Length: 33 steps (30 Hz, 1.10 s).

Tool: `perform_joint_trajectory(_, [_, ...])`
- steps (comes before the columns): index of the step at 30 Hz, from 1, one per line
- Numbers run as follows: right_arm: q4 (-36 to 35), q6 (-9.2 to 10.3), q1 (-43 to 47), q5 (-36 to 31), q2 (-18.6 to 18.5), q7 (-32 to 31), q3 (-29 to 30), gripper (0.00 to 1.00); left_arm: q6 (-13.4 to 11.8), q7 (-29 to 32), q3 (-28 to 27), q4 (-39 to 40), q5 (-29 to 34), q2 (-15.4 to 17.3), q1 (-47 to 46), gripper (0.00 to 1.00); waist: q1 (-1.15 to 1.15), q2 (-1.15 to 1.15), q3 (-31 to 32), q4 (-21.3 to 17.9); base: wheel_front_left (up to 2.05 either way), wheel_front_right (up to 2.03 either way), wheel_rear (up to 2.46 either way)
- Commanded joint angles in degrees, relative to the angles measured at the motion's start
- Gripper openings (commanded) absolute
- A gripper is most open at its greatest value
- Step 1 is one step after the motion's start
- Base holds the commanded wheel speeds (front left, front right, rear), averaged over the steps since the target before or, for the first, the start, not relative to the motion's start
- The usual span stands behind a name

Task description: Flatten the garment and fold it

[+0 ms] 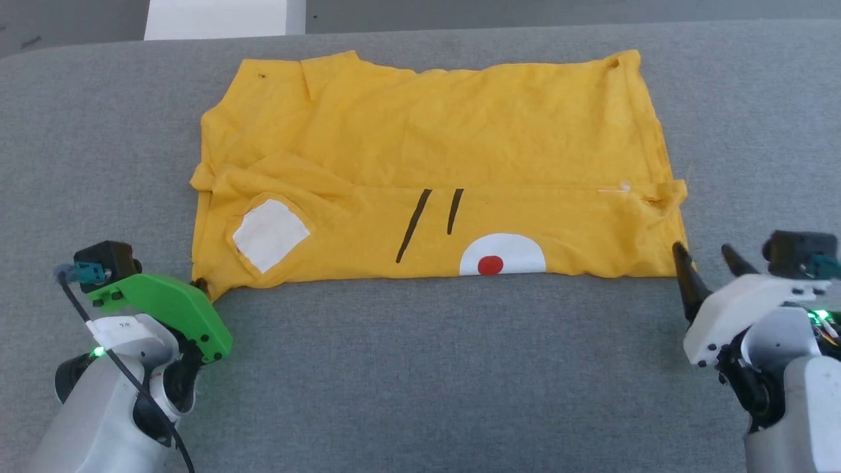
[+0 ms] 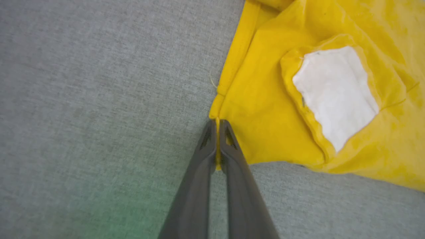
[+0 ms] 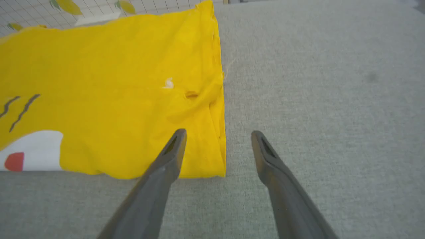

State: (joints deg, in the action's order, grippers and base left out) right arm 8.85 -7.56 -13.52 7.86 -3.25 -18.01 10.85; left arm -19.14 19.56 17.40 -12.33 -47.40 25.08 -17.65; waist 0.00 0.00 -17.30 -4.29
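shirt: yellow, spread flat on the grey pad, dead ahead at 12 o'clock, crease line across its middle.
print: white patch at the shirt's 8 o'clock, black lines and red-dotted circle at 6.
left gripper: on the shirt's 8 o'clock corner, fingers together, pinching yellow cloth.
right gripper: at the 4 o'clock corner, fingers apart, one over the shirt's edge, one over bare pad.
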Motion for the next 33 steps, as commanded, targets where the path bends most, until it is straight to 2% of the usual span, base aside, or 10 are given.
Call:
perform_joint_trajectory(1, [1.4, 0.08, -1.8, -0.5, 0.2, -4.1, 0.6, 1.00, 0.5, 0.2, 1.2, -0.6, 0.1, -1.0, 1.7, 0.00, 0.00, 0.00, -0.3, 0.4, 0.00, 0.00, 0.00])
perform_joint_trajectory(5, [3.8, 0.08, -4.0, -1.5, 0.3, -16.8, 1.2, 1.00, 1.0, -0.2, 1.6, -0.4, 0.4, -1.0, 1.3, 0.00, 0.00, 0.00, -0.6, 1.0, 0.00, 0.00, 0.00])
perform_joint_trajectory(6, [3.7, 0.08, -4.3, -1.5, 0.3, -19.2, 1.3, 0.74, 1.1, -0.3, 1.7, -0.3, 0.4, -1.0, 1.3, 0.00, 0.00, 0.00, -0.7, 1.1, 0.00, 0.00, 0.00])
perform_joint_trajectory(8, [3.0, 0.08, -4.9, -1.1, 0.3, -23.2, 1.4, 0.29, 1.4, -0.8, 1.8, -0.3, 0.6, -1.1, 1.0, 0.00, 0.00, 0.00, -0.9, 1.3, 0.00, 0.00, 0.00])
perform_joint_trajectory(10, [1.8, 0.08, -5.2, -1.1, 0.4, -25.7, 1.5, 0.00, 1.6, -1.2, 2.0, -0.3, 0.8, -1.2, 0.9, 0.00, 0.00, 0.00, -1.0, 1.5, 0.00, 0.00, 0.00])
perform_joint_trajectory(15, [-2.0, 0.08, -5.0, -1.4, 0.4, -25.6, 1.7, 0.00, 2.5, -5.2, 1.5, -0.3, 2.0, -1.1, 0.2, 0.00, 0.00, 0.00, -0.8, 1.8, 0.00, 0.00, 0.00])
perform_joint_trajectory(21, [-6.2, 0.08, -2.7, 1.1, 0.4, -14.2, 1.3, 0.00, 3.3, -16.7, -0.2, 1.4, 5.7, -1.1, 0.0, 0.00, 0.00, 0.00, 1.1, 2.3, 0.00, 0.00, 0.00])
perform_joint_trajectory(25, [-9.9, 0.08, 0.8, 2.2, 0.4, -7.6, 1.4, 0.00, 3.0, -21.3, -0.9, 3.7, 7.1, -0.7, 2.1, 0.00, 0.00, 0.00, 3.0, 2.7, 0.00, 0.00, 0.00])
perform_joint_trajectory(29, [-14.1, 0.08, 5.4, 3.2, 0.4, -4.3, 1.5, 0.00, 1.9, -23.0, -1.8, 7.3, 7.6, 0.4, 6.1, 0.00, 0.00, 0.00, 5.1, 2.9, 0.00, 0.00, 0.00])
perform_joint_trajectory(33, [-17.6, 0.08, 10.9, 4.3, 0.4, -4.3, 2.9, 0.00, 0.3, -21.6, -2.0, 10.6, 7.4, 1.8, 10.7, 0.00, 0.00, 0.00, 6.7, 3.3, 0.00, 0.00, 0.00])
